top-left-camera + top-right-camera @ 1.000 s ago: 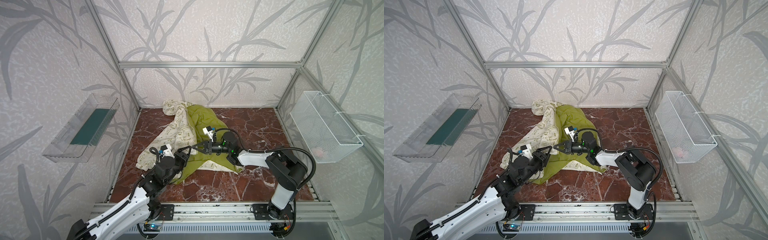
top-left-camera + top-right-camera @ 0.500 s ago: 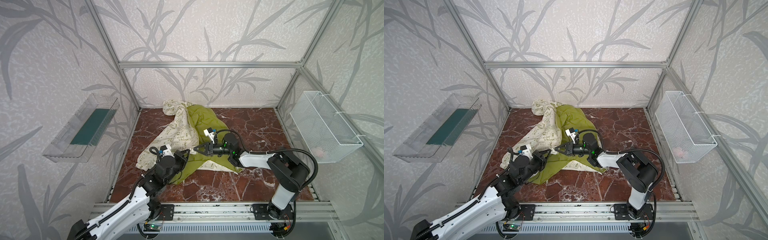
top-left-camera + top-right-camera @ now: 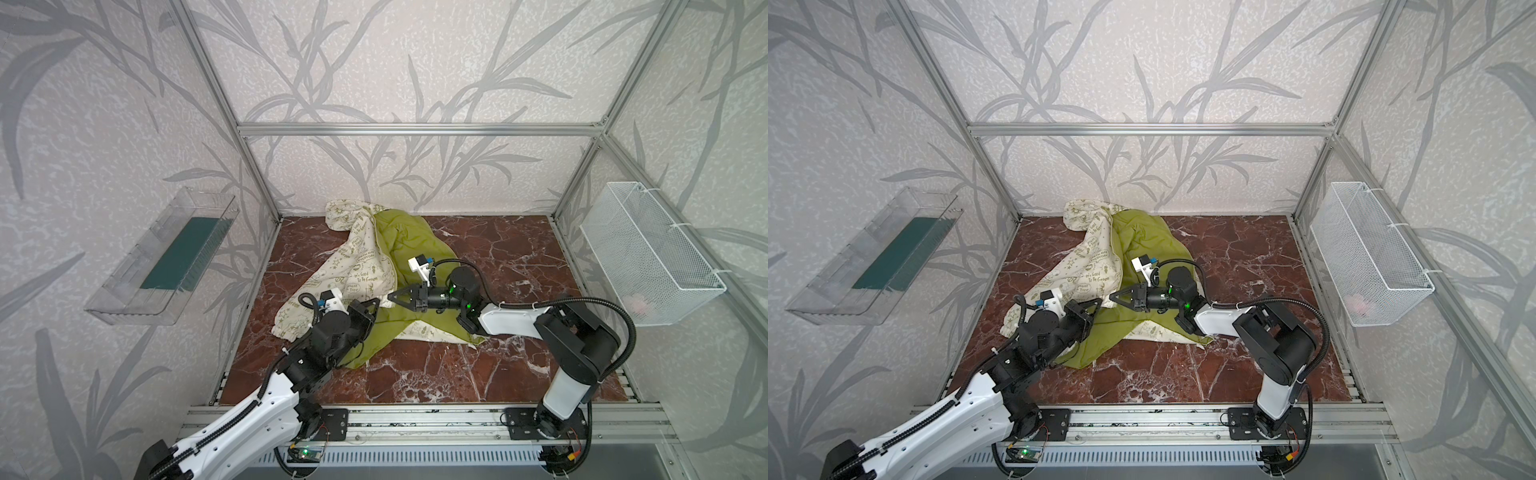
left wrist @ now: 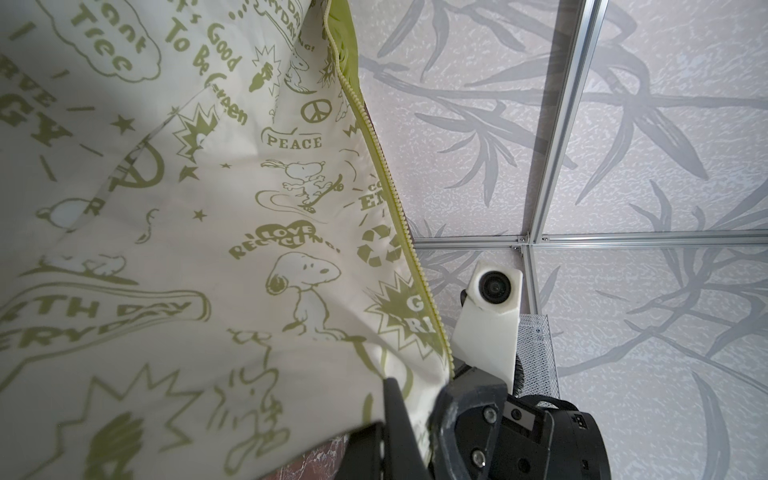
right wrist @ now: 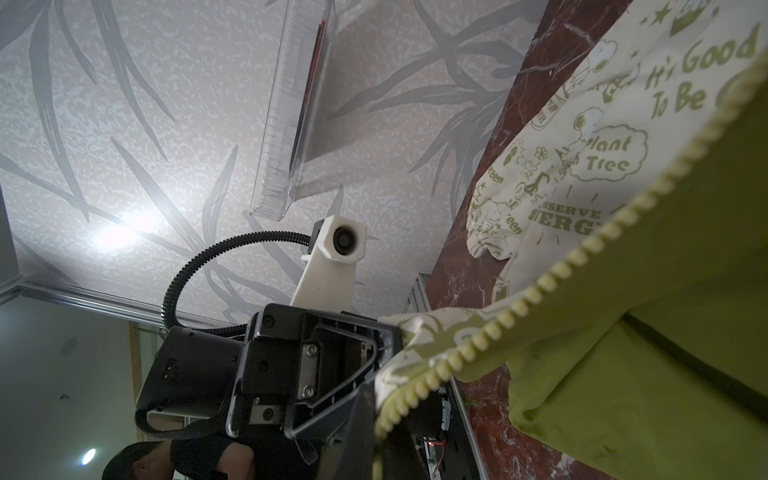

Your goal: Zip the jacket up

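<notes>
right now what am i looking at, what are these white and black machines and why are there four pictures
Those are two robot arms, left and right, bolted to a rail in front of a red-brown marble tabletop. Two pictures look down from two overhead cameras; the other two come from cameras on the arms' wrists. On the tabletop lies a crumpled cream fabric jacket printed with olive-green doodles, lime-green lining showing. The left end effector and right end effector, the arms' pincers, are both shut on the jacket's edge beside its zipper teeth, tips nearly meeting.
</notes>
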Robot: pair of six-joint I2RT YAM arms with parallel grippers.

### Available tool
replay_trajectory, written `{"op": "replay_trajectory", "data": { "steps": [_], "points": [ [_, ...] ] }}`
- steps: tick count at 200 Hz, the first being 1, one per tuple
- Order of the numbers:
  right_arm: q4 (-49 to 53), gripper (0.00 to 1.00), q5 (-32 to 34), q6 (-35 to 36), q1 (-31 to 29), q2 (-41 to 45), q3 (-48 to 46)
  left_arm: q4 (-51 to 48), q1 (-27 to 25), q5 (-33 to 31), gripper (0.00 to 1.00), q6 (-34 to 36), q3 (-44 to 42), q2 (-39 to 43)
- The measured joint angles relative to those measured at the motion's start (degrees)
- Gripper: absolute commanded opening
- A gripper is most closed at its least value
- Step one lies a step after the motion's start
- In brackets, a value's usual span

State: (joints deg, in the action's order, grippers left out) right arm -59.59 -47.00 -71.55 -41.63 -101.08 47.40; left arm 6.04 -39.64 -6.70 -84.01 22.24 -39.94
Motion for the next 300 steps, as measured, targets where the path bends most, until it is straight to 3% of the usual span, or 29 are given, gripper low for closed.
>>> {"op": "replay_trajectory", "data": {
  "steps": [108, 170, 245, 300],
  "points": [
    [-1.33, 0.00, -0.79, -2.64, 0.00, -4.55, 4.72, 0.59, 2.56, 4.59, 0.00, 0.72, 3.45, -2.67],
    [-1.36, 0.00, -1.29, -3.67, 0.11, -5.79, 5.07, 1.33, 3.72, 6.60, 0.23, 1.16, 3.93, -3.63],
    [-0.76, 0.00, -2.05, -3.89, 0.11, -6.23, 6.49, 1.29, 4.20, 7.91, 0.31, 1.51, 4.17, -3.67],
    [0.50, 0.00, -2.82, -3.89, 0.11, -6.45, 8.20, 1.25, 4.59, 8.37, 0.29, 1.53, 4.68, -3.69]
  ]
}}
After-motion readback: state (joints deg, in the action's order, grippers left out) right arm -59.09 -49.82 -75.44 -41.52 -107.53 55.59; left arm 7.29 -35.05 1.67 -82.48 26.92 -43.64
